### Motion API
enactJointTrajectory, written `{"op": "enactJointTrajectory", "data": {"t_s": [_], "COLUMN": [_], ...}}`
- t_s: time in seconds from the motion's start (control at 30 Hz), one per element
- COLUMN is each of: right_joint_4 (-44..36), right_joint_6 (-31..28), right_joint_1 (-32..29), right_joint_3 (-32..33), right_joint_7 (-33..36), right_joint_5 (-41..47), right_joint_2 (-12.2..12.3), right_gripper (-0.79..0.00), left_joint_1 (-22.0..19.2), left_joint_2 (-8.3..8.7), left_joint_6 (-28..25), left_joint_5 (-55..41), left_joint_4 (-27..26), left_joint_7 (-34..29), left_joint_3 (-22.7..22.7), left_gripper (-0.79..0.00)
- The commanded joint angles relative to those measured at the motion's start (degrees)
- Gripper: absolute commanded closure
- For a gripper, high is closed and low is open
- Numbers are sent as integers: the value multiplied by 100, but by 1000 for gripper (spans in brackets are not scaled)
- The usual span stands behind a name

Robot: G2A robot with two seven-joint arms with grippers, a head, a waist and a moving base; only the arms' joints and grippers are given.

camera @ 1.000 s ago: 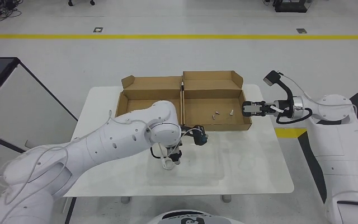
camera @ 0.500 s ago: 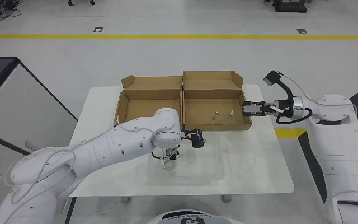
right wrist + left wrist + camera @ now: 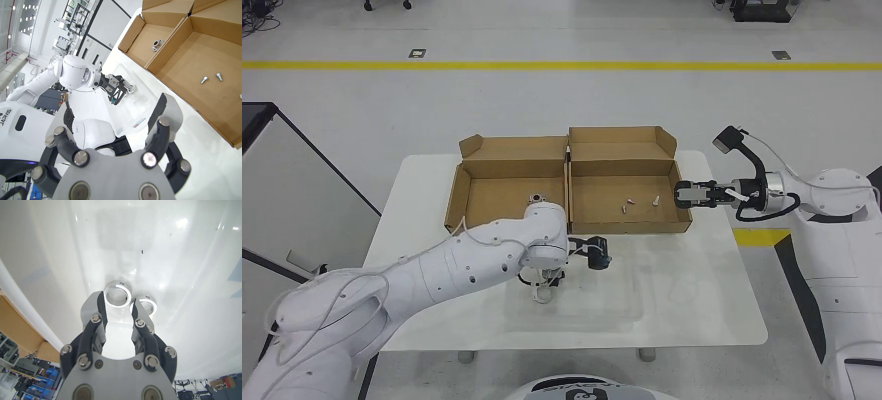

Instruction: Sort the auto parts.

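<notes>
Two silver collar rings lie side by side in a clear plastic tray (image 3: 140, 111). My left gripper (image 3: 117, 300) is open and low over the tray. The nearer ring (image 3: 118, 293) sits right at its fingertips, and the other ring (image 3: 148, 303) lies just outside one finger. From the right wrist view, the left gripper (image 3: 129, 89) points down into the tray. My right gripper (image 3: 113, 115) is open and holds nothing. It hovers at the right box's outer edge (image 3: 683, 193).
Two open cardboard boxes stand side by side at the table's back. The left box (image 3: 492, 200) holds a flanged metal part (image 3: 157, 45). Three bolts (image 3: 204, 80) (image 3: 218, 77) lie in the right box (image 3: 602, 200). White tabletop (image 3: 692, 290) lies free to the tray's right.
My left arm has swung away from the boxes, and its wrist has shifted slightly down over the tray. The right arm has kept still.
</notes>
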Motion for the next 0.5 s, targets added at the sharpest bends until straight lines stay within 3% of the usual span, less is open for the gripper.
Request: {"op": "enactJointTrajectory", "data": {"t_s": [0.0, 0.47], "right_joint_4": [-1, -1], "right_joint_6": [0, 0], "right_joint_1": [0, 0], "right_joint_3": [0, 0], "right_joint_7": [0, 0], "right_joint_5": [0, 0], "right_joint_2": [0, 0], "right_gripper": [-785, -785], "left_joint_1": [33, -4], "left_joint_2": [-25, -135], "left_joint_6": [-30, -71], "left_joint_5": [74, 248], "left_joint_4": [74, 361], "left_joint_7": [30, 72], "left_joint_3": [0, 0], "left_gripper": [-305, -249]}}
